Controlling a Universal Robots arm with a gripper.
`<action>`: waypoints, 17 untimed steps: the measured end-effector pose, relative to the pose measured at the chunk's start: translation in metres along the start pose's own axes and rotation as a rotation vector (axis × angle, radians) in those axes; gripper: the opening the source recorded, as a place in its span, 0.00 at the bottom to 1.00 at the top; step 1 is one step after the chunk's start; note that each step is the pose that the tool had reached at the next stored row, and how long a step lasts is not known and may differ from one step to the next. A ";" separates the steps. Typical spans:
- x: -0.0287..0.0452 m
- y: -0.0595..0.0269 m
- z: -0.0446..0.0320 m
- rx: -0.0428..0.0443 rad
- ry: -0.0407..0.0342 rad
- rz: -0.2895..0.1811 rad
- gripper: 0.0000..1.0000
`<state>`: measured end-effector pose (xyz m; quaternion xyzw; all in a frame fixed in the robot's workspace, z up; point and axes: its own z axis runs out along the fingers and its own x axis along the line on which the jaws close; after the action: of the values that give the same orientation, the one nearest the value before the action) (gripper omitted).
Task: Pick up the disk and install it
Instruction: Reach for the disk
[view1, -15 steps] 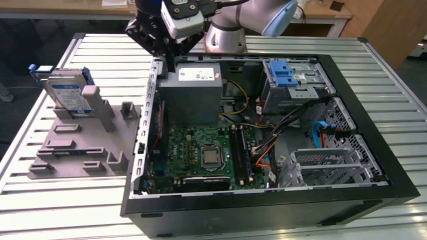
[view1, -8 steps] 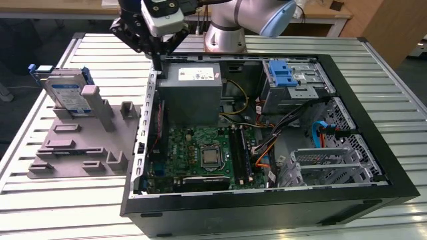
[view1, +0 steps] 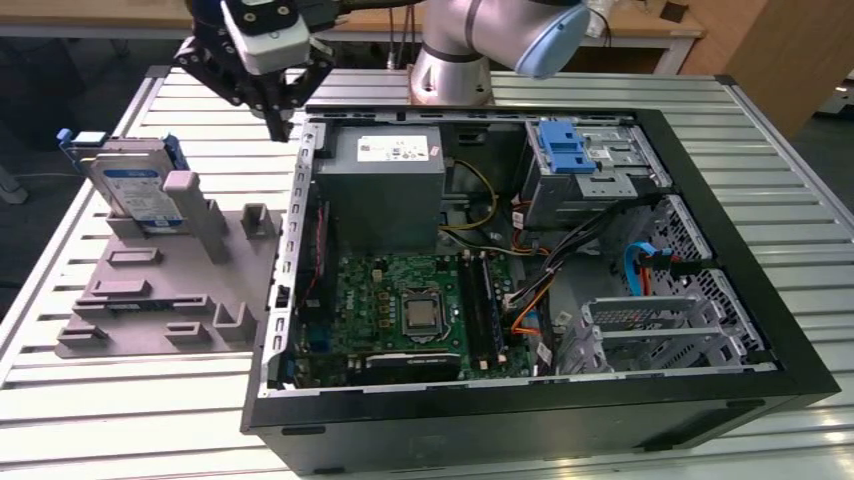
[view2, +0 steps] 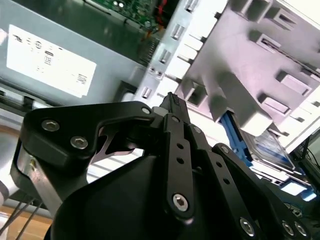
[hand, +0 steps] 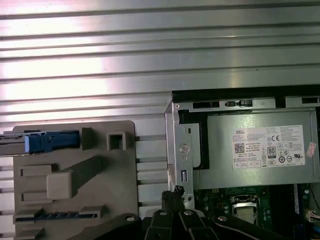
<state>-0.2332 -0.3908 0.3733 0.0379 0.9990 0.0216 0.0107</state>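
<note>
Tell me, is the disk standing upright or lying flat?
Upright: the disk stands on edge in a slot of the grey holder, outside the case.

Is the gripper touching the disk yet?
Apart. In the exterior view the gripper hangs at the rim of the computer case, with a clear gap to the disk on the grey stand.

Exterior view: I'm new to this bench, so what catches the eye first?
The open computer case, its green motherboard exposed, dominates the middle. At the exterior view's left, the disk stands upright in a grey fixture, and the gripper hangs between fixture and case.
</note>
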 end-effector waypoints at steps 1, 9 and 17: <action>0.0045 -0.0002 0.0003 0.0001 0.0002 0.000 0.11; 0.0446 0.0032 0.0045 0.0000 0.0001 0.000 0.11; 0.0808 0.0051 0.0095 0.0001 0.0005 0.000 0.11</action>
<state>-0.3132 -0.3791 0.3624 0.0379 0.9990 0.0216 0.0105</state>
